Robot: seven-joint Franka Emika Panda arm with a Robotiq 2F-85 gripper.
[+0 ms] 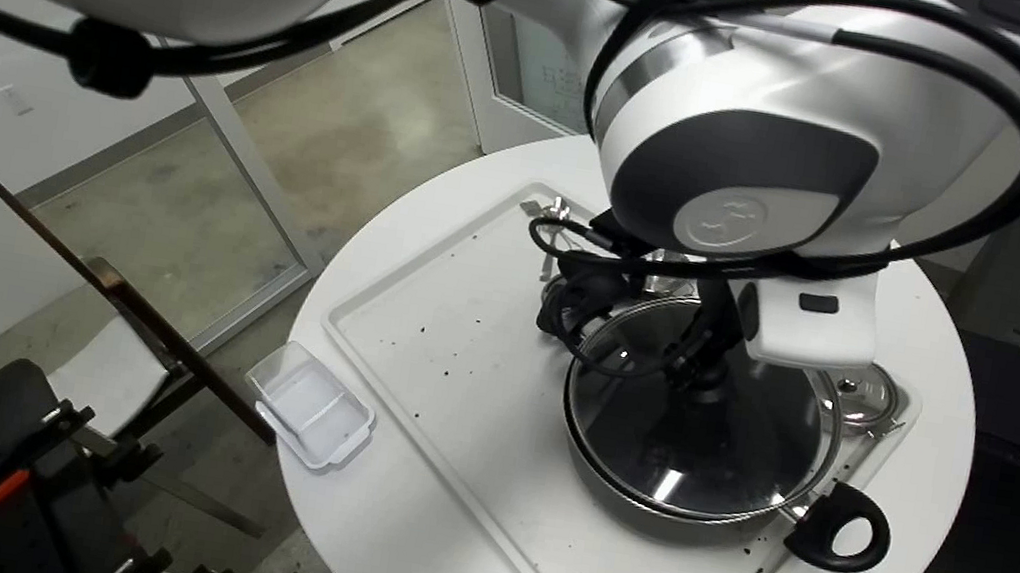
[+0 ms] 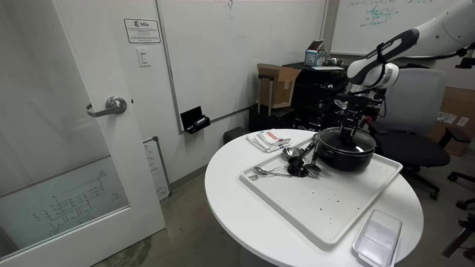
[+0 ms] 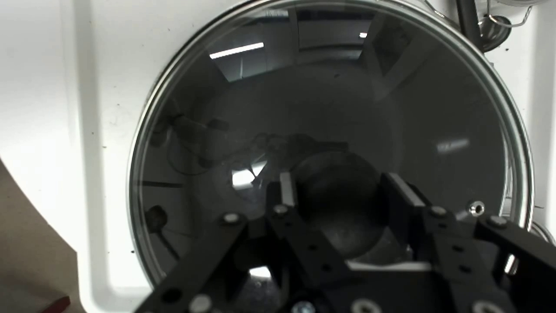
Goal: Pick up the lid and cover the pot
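Okay, left to right in an exterior view: round white desk [image 2: 226, 189], folded cloth [image 2: 268, 141] at 11 o'clock on it, silvery utensils [image 2: 269, 173] at 10 o'clock, lying on the white tray [image 2: 293, 196]. Next over, also on the tray, small silvery bowl-shaped piece [image 2: 292, 152] and black utensils [image 2: 298, 170], roughly 9 o'clock from the pot [image 2: 346, 160]. Pot stands upright on the tray, 1 o'clock on the desk. Lid [image 3: 325, 117] spans the pot's mouth, black knob [image 3: 341, 208] up; can't tell if the rim is fully seated. End effector [image 3: 345, 190] points down over it, fingers [image 3: 287, 191] on both sides of the knob, grasping the lid by it. Wrist view: metal vent [image 3: 476, 208] at 4 o'clock on the glass. Pot's black side handle [image 1: 822, 535] juts out at 4 o'clock in an exterior view; small shiny round piece [image 1: 866, 395] near the pot, between 2 and 3 o'clock. Rightmost on the desk, clear plastic container [image 2: 378, 237], off the tray, 4 o'clock.
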